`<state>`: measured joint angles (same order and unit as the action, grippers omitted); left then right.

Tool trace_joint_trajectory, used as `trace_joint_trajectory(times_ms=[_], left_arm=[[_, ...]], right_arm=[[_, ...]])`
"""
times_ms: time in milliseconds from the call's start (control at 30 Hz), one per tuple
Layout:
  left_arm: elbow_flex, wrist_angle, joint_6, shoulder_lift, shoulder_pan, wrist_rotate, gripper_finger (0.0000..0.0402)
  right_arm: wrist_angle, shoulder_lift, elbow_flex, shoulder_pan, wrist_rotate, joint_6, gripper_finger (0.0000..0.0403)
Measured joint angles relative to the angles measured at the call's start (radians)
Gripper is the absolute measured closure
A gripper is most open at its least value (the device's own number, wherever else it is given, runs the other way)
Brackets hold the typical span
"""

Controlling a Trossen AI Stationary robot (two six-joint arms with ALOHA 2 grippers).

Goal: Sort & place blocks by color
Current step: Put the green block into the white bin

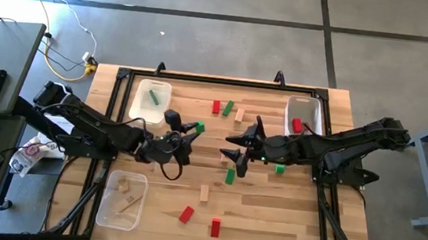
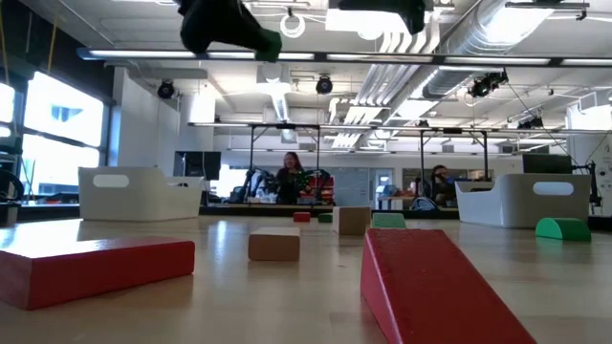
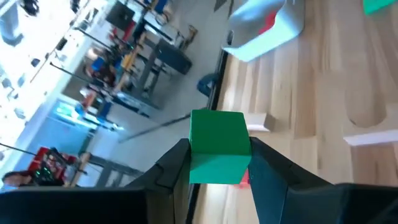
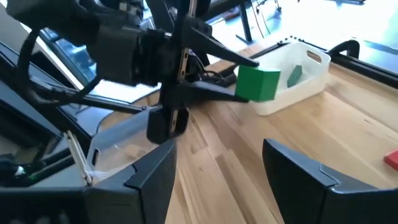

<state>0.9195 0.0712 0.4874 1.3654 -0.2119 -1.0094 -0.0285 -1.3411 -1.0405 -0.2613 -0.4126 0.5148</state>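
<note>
My left gripper hovers over the middle of the table, shut on a green cube. The right wrist view shows the same cube at the tips of the left fingers. My right gripper faces it from the table's right, open and with nothing between its fingers. Loose blocks lie flat on the wood: red, green, green, green, plain wood, plain wood, plain wood, red and red. My left gripper pinches the green cube by two opposite side faces between its two fingers, at their free ends. The fingers reach out nearly level from the table's left. The cube is lifted clear, high above the table top.
A white bin at the far left holds a green block. A white bin at the far right holds a red one. A clear bin at the near left holds plain wood pieces. People sit in the room beyond the table.
</note>
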Motion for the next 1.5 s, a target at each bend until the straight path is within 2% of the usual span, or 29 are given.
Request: trace_joint_trajectory(times_ms=[233,467,833,1033,1233,1500], left_arm=[[0.002,0.226,-0.199,-0.046,0.074,0.023,0.0296],[0.002,0.436,-0.400,-0.093,0.189,0.114,0.0297],[0.002,0.788,-0.660,-0.103,0.349,0.140,0.0296],[-0.001,0.877,-0.743,-0.103,0.410,0.182,0.0295],[-0.055,0.892,-0.773,-0.103,0.463,0.264,0.0295],[-0.142,0.861,-0.773,-0.102,0.510,0.246,0.0295]], right_arm=[[-0.073,0.000,0.000,0.000,-0.002,0.000,0.0178],[-0.089,0.000,0.000,0.000,-0.002,0.000,0.0178],[-0.103,0.000,0.000,0.000,-0.007,0.000,0.0178],[-0.104,0.000,0.000,0.000,-0.027,0.000,0.0178],[-0.104,0.000,0.000,0.000,-0.044,0.000,0.0178],[-0.104,0.000,0.000,0.000,-0.054,0.003,0.0178]])
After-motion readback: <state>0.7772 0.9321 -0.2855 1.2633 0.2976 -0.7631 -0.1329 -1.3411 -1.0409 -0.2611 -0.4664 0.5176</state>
